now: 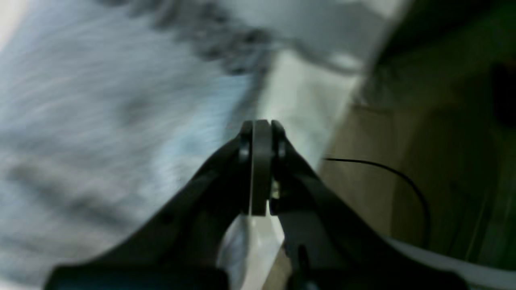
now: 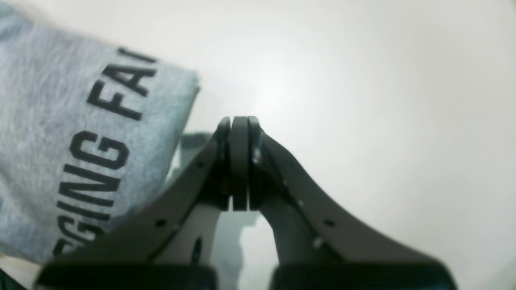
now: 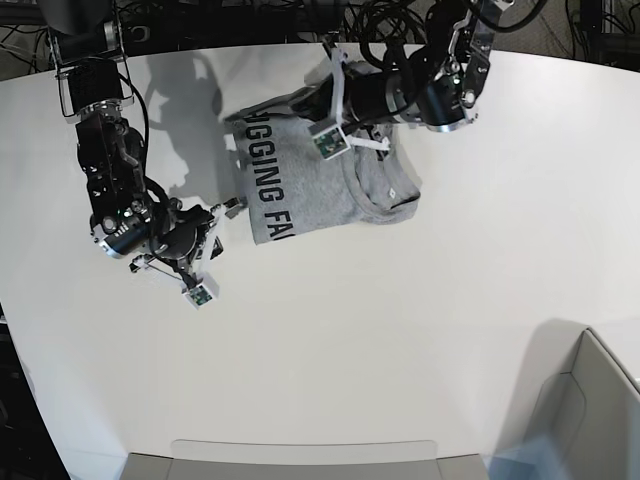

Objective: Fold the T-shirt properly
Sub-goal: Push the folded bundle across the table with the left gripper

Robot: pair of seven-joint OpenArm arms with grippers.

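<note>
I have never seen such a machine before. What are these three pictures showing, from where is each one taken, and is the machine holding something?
This is a robot with two arms working at a white table. The base view looks down from above on both arms. The other two pictures come from small cameras on the wrists, each looking along its own gripper.

On the table lies a grey T-shirt with black letters, partly folded.

The right gripper is on the left side of the overhead picture. Its jaws are shut with nothing between them, beside the shirt's edge.

The left gripper is on the overhead picture's right side, over the shirt. It is shut too, and its blurred picture shows no cloth between the jaws.
</note>
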